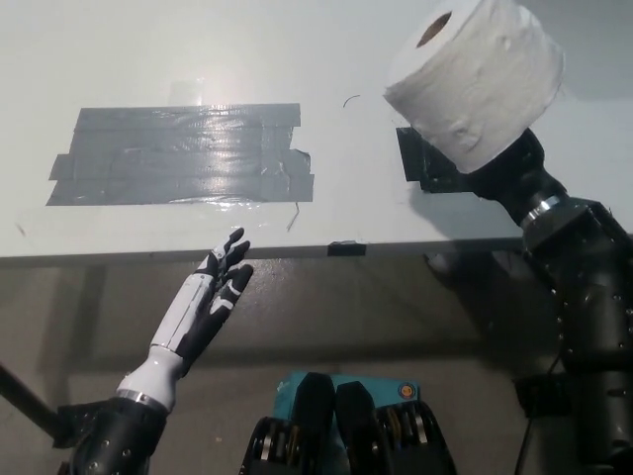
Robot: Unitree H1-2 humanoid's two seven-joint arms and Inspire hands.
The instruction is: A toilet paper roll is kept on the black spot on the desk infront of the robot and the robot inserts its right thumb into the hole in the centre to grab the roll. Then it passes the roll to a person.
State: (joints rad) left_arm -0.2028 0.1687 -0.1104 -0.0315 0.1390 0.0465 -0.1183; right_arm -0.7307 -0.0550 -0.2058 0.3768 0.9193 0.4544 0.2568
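- White tabletop [297, 49] carries grey tape patch [178, 153] and black spot [413, 158].
- Right robot hand [495, 168] grasps toilet paper roll [475, 74], raised above the spot; pickup looks done.
- Left robot hand [208, 297] rests unclenched below the table edge; no person visible, handover remains.

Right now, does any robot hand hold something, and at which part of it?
The right robot hand holds the toilet paper roll from its underside, lifted above the desk; the exact grip is hidden. The left robot hand is open, holding nothing.

Single head view, steeply downward from above the white desk's [297, 59] near edge.
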